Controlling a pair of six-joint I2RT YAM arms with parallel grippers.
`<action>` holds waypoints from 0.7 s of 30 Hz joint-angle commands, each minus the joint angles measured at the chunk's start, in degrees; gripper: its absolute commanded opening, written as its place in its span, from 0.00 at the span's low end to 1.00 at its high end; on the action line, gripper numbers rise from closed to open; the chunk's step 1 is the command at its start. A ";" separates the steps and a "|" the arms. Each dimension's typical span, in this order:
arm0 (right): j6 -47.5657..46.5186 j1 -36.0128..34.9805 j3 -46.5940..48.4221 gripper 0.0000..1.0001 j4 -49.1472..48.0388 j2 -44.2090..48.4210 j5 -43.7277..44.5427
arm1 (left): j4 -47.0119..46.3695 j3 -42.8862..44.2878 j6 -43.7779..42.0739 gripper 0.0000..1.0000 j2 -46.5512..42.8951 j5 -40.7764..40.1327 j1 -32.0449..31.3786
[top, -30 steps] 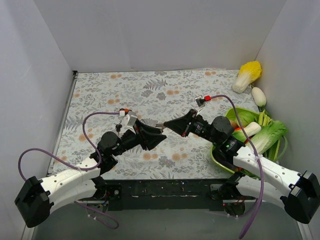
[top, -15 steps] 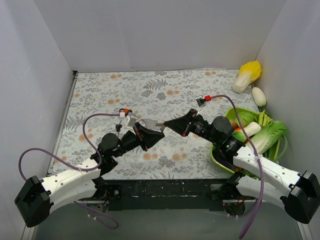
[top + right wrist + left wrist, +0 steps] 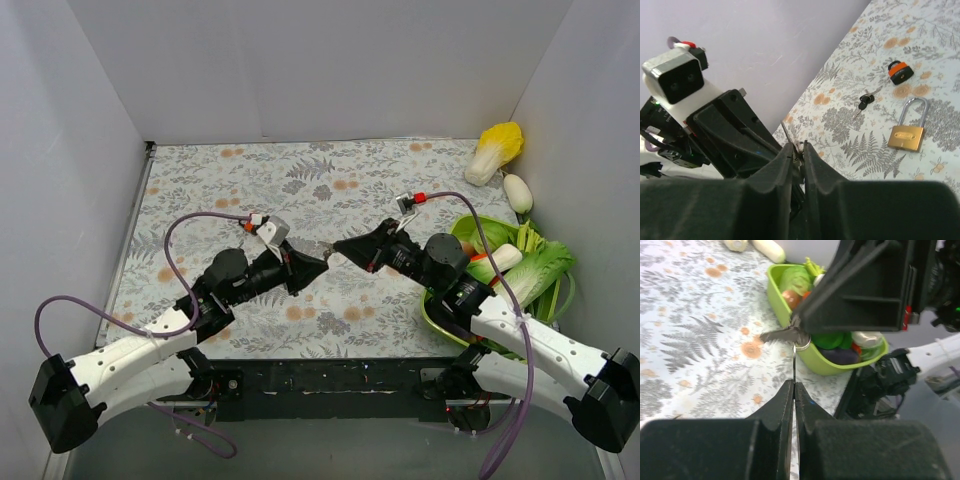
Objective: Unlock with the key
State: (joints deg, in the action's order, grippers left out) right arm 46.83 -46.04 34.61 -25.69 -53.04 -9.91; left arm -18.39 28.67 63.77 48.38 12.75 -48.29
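Note:
My two grippers meet tip to tip above the middle of the floral cloth. My left gripper [image 3: 322,262] is shut on a thin flat key seen edge-on [image 3: 794,371]. That key runs up to a small ring [image 3: 801,343]. My right gripper [image 3: 339,249] is shut at that ring, and a grey key [image 3: 777,335] sticks out from its tip. In the right wrist view a thin blade [image 3: 786,132] rises from the shut jaws. A brass padlock [image 3: 907,135] with a raised shackle lies on the cloth, with an orange-and-black padlock [image 3: 900,72] and black-headed keys [image 3: 865,101] beyond it.
A green basket [image 3: 433,318] full of vegetables stands at the right, under my right arm; it also shows in the left wrist view [image 3: 774,292]. A yellow cabbage [image 3: 497,150] and a white radish [image 3: 517,192] lie at the back right. White walls close in three sides.
My left gripper has sunk slightly beside the right gripper's tip, and its wrist has swung toward the middle. The right gripper has shifted slightly right.

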 commanded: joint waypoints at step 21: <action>-6.93 3.49 10.83 0.71 30.79 3.03 -4.03 | 22.62 8.43 -54.27 0.00 5.86 -36.22 -22.45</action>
State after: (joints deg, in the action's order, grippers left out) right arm 40.27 -45.10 42.83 0.64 -48.45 -5.45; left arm 8.60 39.68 18.46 57.74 -13.41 -67.33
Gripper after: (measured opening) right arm 0.712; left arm 0.013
